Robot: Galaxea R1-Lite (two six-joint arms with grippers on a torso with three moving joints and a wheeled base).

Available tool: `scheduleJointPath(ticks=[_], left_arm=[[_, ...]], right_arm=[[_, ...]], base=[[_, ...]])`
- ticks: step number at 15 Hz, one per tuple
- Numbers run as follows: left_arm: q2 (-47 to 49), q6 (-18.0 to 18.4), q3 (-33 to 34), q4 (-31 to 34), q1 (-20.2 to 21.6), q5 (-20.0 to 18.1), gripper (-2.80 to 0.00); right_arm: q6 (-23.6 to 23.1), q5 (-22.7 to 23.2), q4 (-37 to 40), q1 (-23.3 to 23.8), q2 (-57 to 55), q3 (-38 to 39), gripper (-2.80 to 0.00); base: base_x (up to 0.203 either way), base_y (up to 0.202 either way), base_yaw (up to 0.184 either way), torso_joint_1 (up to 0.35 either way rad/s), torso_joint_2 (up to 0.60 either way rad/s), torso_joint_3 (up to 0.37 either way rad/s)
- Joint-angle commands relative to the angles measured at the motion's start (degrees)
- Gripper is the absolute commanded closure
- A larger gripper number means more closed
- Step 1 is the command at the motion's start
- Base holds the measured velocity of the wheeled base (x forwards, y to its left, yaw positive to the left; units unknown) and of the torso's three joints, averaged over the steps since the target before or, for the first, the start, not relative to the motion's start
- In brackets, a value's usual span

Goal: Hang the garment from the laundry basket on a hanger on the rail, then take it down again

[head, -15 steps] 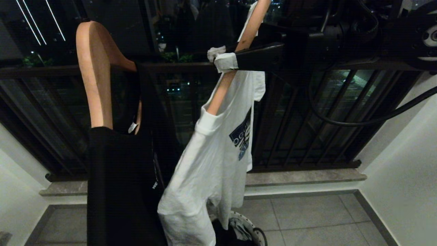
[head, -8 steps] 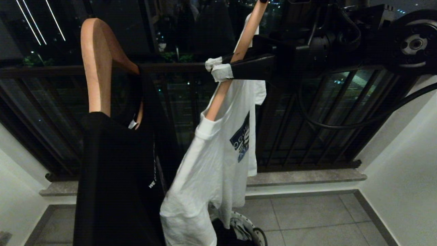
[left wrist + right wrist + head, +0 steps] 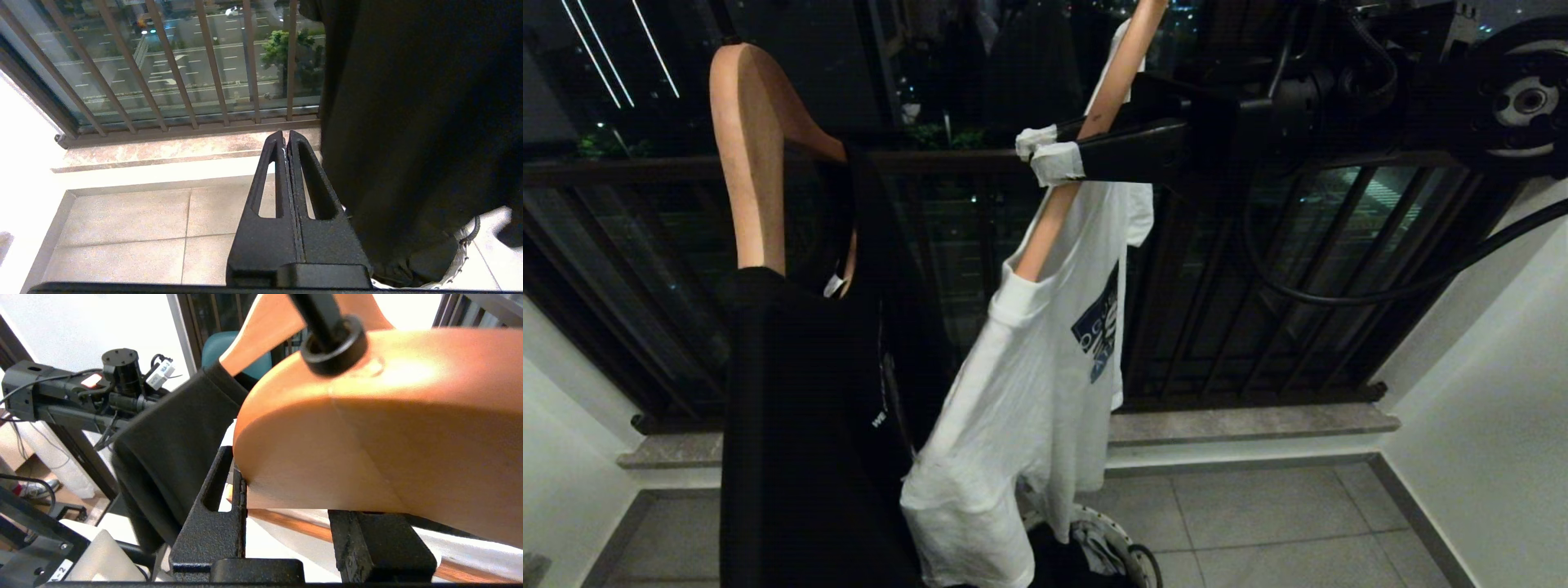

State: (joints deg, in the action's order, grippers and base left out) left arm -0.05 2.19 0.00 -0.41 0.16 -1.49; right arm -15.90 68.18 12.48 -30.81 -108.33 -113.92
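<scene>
A white T-shirt (image 3: pixel 1029 384) with a blue print hangs on a tilted wooden hanger (image 3: pixel 1045 224) in the middle of the head view. My right gripper (image 3: pixel 1052 155), its tips wrapped in white, reaches in from the right and is shut on that hanger's upper arm. In the right wrist view the hanger (image 3: pixel 388 428) fills the space between the right gripper's (image 3: pixel 286 486) jaws, below its black hook (image 3: pixel 331 339). The laundry basket (image 3: pixel 1115 543) shows partly behind the shirt's hem on the floor. The rail is out of view. My left gripper (image 3: pixel 284 136) is parked low, shut and empty.
A black shirt (image 3: pixel 800 425) on a second wooden hanger (image 3: pixel 743 163) hangs close to the left of the white one. Dark window-guard bars (image 3: pixel 1258 310) stand behind, above a stone sill. A white wall (image 3: pixel 1486 408) bounds the right side. The floor is tiled.
The black shirt and its hanger sway slightly. My right gripper keeps its grip on the white shirt's hanger in about the same place.
</scene>
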Motion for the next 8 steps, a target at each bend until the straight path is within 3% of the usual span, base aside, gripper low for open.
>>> scheduleJointPath(ticks=[1, 8], left_arm=[[-0.04, 0.0, 0.18, -0.02, 0.02, -0.01, 0.0], [-0.04, 0.0, 0.18, -0.02, 0.02, -0.01, 0.0]], right_arm=[[-0.1, 0.37, 0.09, -0.04, 0.57, 0.01, 0.0], [-0.1, 0.28, -0.99, -0.04, 0.75, -0.07, 0.0]], base=[[0.0, 0.0, 0.0, 0.0, 0.0, 0.0], [0.0, 0.0, 0.0, 0.0, 0.0, 0.0]])
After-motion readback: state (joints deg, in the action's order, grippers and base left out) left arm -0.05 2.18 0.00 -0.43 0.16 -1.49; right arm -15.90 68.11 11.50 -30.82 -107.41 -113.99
